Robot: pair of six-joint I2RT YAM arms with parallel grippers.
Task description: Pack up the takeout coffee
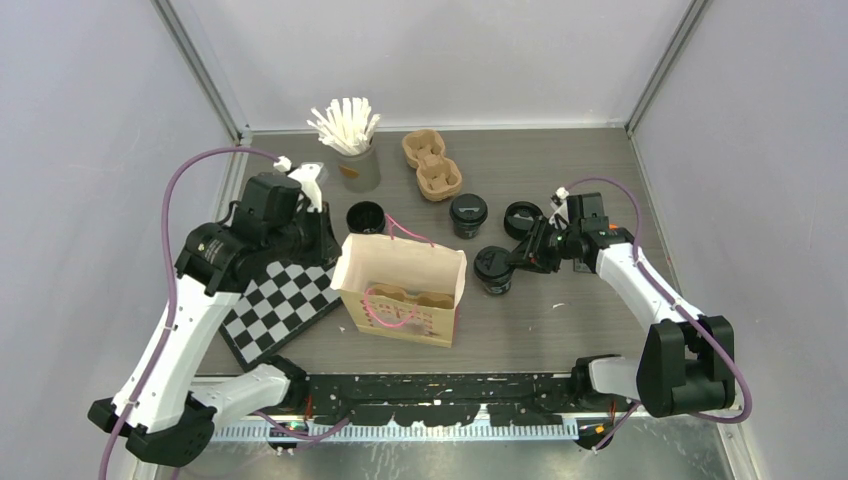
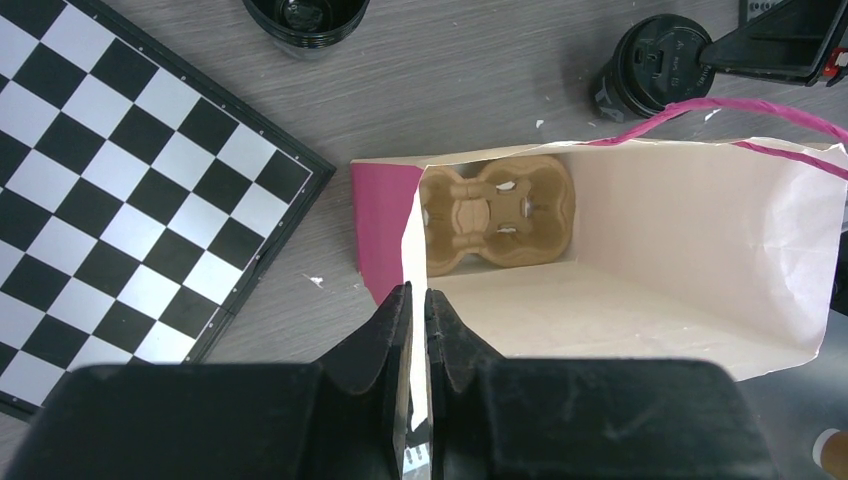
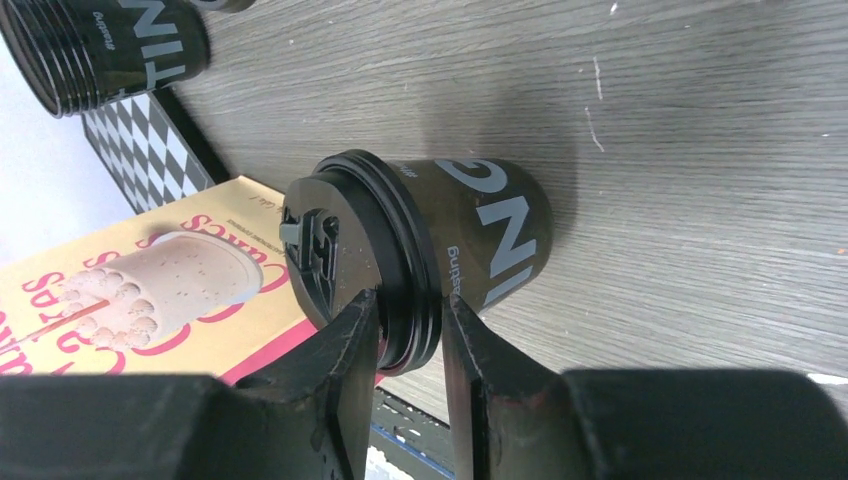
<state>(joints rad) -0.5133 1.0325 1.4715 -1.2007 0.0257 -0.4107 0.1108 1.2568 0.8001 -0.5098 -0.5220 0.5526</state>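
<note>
A black lidded coffee cup [image 1: 492, 268] [image 3: 470, 230] with pale lettering stands on the table just right of the paper bag [image 1: 400, 290]. My right gripper [image 1: 515, 262] [image 3: 410, 310] is partly open at it, one finger on each side of the lid's rim. A second lidded cup [image 1: 468, 213], an open black cup [image 1: 366, 217] [image 2: 305, 15] and a loose black lid [image 1: 522, 217] sit behind the bag. My left gripper [image 1: 335, 262] [image 2: 417, 295] is shut on the bag's left top edge and holds its mouth open. A brown cup carrier [image 2: 500, 212] lies at the bottom of the bag.
A checkerboard [image 1: 280, 305] [image 2: 120, 180] lies left of the bag, under my left arm. A second brown carrier [image 1: 432, 165] and a grey cup of white sticks [image 1: 350, 150] stand at the back. The bag's pink handles [image 2: 760, 120] arch over its opening.
</note>
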